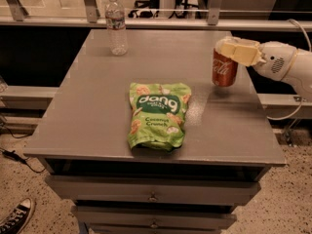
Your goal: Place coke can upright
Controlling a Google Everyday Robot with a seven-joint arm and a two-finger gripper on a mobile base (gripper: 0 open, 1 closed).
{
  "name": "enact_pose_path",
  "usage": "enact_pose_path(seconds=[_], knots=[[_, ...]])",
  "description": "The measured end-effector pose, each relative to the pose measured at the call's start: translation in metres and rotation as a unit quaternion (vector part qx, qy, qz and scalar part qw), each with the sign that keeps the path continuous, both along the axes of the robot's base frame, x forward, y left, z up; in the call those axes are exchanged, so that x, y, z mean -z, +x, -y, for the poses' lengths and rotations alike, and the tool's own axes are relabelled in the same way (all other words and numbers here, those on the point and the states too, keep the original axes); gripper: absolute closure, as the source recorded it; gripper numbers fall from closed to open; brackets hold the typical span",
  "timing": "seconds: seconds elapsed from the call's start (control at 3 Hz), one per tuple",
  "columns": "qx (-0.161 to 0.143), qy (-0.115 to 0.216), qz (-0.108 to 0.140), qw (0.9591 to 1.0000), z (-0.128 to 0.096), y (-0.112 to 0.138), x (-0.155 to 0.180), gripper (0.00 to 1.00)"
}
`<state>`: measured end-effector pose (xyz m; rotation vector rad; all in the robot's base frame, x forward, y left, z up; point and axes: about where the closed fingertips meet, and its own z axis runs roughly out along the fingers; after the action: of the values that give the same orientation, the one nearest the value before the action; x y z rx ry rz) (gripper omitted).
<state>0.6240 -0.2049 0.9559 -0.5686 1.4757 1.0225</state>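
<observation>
My gripper [236, 50] opening at coke can [224, 72] top; can axis vertical, base on table [87, 111] right side

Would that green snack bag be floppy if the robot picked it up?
Probably floppy: the green bag lies puffy and crinkled, so it would likely sag. It looks light for its size. Lying flat, it shouldn't roll. The gripper is at the right side of the table, opening at the coke can.
</observation>
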Motion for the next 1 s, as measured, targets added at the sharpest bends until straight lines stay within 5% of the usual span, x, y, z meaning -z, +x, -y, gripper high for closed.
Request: enact_pose_path(seconds=[0.33, 1.0], knots=[[0.002, 0.008, -0.001, 1.0000, 0.0034, -0.0060, 0.0022, 0.03], [0.011, 0.011, -0.007, 0.9999, 0.0084, -0.0143, 0.0059, 0.00]])
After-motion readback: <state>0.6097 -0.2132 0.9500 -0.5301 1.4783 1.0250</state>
